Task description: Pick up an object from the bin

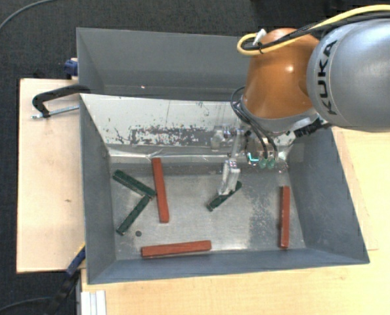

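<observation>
I have the gripper [232, 184] low inside the grey metal bin [94, 195], its tip right at the upper end of a short dark green stick [220, 199]; that stick lies slanted near the middle of the floor, and it looks to be touching the gripper, though I cannot tell how the jaws stand or whether they pinch it. Everything else I place from that green stick; to its left a red stick [159, 190] lies nearly straight up the view, well apart from it; further left two more dark green sticks, one [134, 183] slanting and one [133, 216] below it, meet in a bent shape beside the red one. Below and left of it a longer red stick [176, 248] lies along the near wall; to its right another red stick [284, 216] lies by the right wall. Nothing lies against or over the green stick; the floor just round it is bare.
</observation>
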`<state>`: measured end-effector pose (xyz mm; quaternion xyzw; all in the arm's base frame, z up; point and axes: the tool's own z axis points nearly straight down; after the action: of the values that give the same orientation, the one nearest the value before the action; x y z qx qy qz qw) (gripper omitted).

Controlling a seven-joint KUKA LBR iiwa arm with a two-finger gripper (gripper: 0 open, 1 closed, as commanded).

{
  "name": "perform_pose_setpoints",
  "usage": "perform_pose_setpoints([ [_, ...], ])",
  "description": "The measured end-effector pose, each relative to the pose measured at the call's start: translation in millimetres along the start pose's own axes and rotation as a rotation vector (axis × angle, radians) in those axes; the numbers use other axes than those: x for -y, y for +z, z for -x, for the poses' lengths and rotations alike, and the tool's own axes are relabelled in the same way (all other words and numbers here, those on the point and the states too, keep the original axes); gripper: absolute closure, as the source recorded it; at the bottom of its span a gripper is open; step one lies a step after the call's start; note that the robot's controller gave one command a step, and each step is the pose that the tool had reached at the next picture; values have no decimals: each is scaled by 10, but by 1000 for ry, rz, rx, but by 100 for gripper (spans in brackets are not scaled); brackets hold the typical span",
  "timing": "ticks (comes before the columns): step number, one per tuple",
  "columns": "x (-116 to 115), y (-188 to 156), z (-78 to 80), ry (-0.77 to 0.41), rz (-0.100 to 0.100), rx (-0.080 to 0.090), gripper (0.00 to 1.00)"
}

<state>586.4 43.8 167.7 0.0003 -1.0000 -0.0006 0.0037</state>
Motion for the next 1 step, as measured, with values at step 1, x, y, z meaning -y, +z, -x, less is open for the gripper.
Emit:
perform_pose_setpoints([
  [1,177,986,-206,-404,-2,2,0],
])
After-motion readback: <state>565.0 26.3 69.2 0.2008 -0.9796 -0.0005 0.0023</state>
